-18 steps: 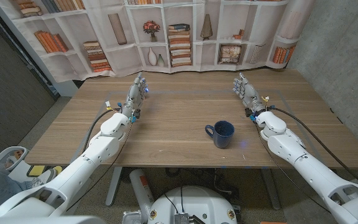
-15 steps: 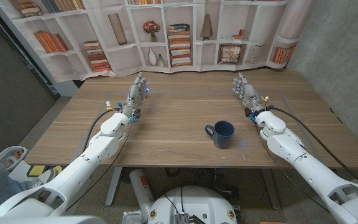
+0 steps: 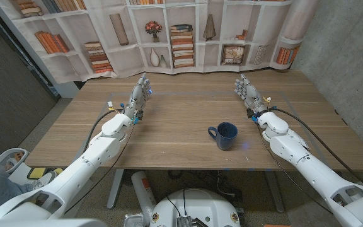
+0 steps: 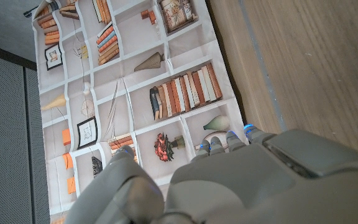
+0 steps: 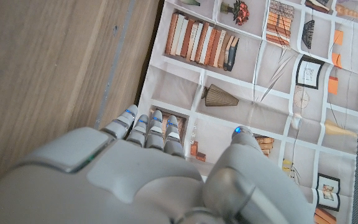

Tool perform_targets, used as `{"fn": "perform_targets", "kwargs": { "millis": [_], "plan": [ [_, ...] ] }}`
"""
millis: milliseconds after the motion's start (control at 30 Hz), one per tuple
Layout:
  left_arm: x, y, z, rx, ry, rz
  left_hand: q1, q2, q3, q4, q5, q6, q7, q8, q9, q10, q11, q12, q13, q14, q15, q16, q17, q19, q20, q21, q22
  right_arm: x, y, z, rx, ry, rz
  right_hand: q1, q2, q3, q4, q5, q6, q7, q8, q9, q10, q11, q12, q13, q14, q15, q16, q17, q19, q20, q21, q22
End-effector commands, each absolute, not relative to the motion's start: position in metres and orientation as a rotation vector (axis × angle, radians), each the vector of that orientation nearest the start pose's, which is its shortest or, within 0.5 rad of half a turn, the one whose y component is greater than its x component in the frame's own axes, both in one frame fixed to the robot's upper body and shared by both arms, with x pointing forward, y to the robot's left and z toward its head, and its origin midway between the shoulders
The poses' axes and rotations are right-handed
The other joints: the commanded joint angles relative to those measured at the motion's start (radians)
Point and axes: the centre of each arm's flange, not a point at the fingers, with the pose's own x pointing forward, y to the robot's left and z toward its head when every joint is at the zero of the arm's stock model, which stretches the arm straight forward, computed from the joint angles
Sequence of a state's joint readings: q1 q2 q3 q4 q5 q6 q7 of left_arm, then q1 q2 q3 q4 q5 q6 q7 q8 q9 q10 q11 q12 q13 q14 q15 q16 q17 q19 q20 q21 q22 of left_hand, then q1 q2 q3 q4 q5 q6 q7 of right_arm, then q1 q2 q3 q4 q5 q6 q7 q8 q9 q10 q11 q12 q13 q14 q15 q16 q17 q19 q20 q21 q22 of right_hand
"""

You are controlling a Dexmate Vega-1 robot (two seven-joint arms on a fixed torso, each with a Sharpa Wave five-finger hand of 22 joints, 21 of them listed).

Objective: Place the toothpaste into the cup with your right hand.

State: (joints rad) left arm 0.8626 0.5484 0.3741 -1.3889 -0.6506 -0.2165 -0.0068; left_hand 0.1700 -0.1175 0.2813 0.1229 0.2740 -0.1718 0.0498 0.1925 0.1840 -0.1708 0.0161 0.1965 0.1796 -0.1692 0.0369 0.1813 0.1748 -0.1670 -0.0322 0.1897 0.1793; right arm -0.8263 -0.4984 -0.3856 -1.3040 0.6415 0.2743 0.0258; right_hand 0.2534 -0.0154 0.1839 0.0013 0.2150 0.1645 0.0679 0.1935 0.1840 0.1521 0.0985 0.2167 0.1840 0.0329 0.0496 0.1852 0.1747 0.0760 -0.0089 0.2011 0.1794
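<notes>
A dark blue cup [image 3: 225, 135] with a handle on its left stands upright on the wooden table [image 3: 181, 120], nearer the front edge and right of the middle. My right hand [image 3: 247, 93] is at the far right of the table, behind and to the right of the cup, fingers stretched out and apart, holding nothing. My left hand [image 3: 140, 92] is at the far left, fingers also extended and empty. In the wrist views the right hand [image 5: 148, 162] and the left hand [image 4: 229, 174] point toward the backdrop. I see no toothpaste on the table.
A printed bookshelf backdrop [image 3: 169, 34] hangs behind the table's far edge. A grey wall [image 3: 345, 57] stands on the right. Black cables [image 3: 314, 135] run along both forearms.
My right hand has shifted slightly toward the left; the left hand and the cup are as before.
</notes>
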Motion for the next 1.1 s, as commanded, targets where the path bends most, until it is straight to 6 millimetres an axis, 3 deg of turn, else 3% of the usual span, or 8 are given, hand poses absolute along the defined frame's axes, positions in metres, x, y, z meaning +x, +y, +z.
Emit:
{"fn": "perform_targets", "kwargs": {
  "millis": [33, 367, 667, 1100],
  "plan": [
    [0.638, 0.284, -0.019, 0.009, -0.568, -0.222, 0.010, 0.002, 0.002, -0.006, 0.008, -0.165, 0.012, 0.006, 0.001, -0.147, 0.001, 0.007, 0.004, -0.159, -0.001, 0.007, 0.005, -0.178, -0.001, 0.007, 0.002, 0.647, -0.284, -0.020, 0.035, -0.618, 0.210, 0.013, -0.001, 0.005, -0.008, 0.004, 0.012, -0.001, 0.006, 0.003, 0.012, -0.002, 0.005, 0.002, 0.013, 0.004, 0.007, 0.003, 0.015, 0.000, 0.006, 0.003],
    [0.634, 0.282, -0.020, 0.009, -0.575, -0.220, 0.014, 0.005, 0.001, -0.008, 0.010, -0.161, 0.011, 0.007, 0.001, -0.145, 0.000, 0.008, 0.004, -0.159, 0.000, 0.007, 0.005, -0.176, 0.001, 0.008, 0.002, 0.639, -0.293, -0.020, 0.044, -0.637, 0.178, 0.020, 0.000, 0.006, -0.015, 0.002, 0.026, -0.007, 0.010, 0.003, 0.030, -0.013, 0.010, 0.002, 0.023, -0.004, 0.007, 0.003, 0.020, -0.004, 0.006, 0.003],
    [0.637, 0.281, -0.023, 0.019, -0.564, -0.217, 0.018, 0.010, 0.000, -0.010, 0.012, -0.155, 0.010, 0.008, 0.001, -0.138, -0.004, 0.010, 0.004, -0.156, -0.004, 0.007, 0.005, -0.176, 0.001, 0.009, 0.002, 0.631, -0.301, -0.020, 0.039, -0.642, 0.166, 0.027, 0.004, 0.007, -0.020, 0.001, 0.032, 0.009, 0.010, 0.003, 0.039, -0.008, 0.012, 0.001, 0.030, -0.003, 0.006, 0.002, 0.027, -0.007, 0.007, 0.003],
    [0.638, 0.283, -0.021, 0.027, -0.567, -0.210, 0.024, 0.015, 0.000, -0.012, 0.014, -0.148, 0.007, 0.009, 0.001, -0.134, -0.006, 0.010, 0.004, -0.153, -0.007, 0.007, 0.004, -0.176, 0.001, 0.009, 0.002, 0.627, -0.309, -0.017, 0.010, -0.646, 0.167, 0.041, 0.010, 0.012, -0.031, 0.000, 0.045, 0.006, 0.012, 0.003, 0.067, -0.013, 0.019, 0.001, 0.060, -0.010, 0.012, 0.002, 0.051, -0.007, 0.013, 0.003]
  ]
}}
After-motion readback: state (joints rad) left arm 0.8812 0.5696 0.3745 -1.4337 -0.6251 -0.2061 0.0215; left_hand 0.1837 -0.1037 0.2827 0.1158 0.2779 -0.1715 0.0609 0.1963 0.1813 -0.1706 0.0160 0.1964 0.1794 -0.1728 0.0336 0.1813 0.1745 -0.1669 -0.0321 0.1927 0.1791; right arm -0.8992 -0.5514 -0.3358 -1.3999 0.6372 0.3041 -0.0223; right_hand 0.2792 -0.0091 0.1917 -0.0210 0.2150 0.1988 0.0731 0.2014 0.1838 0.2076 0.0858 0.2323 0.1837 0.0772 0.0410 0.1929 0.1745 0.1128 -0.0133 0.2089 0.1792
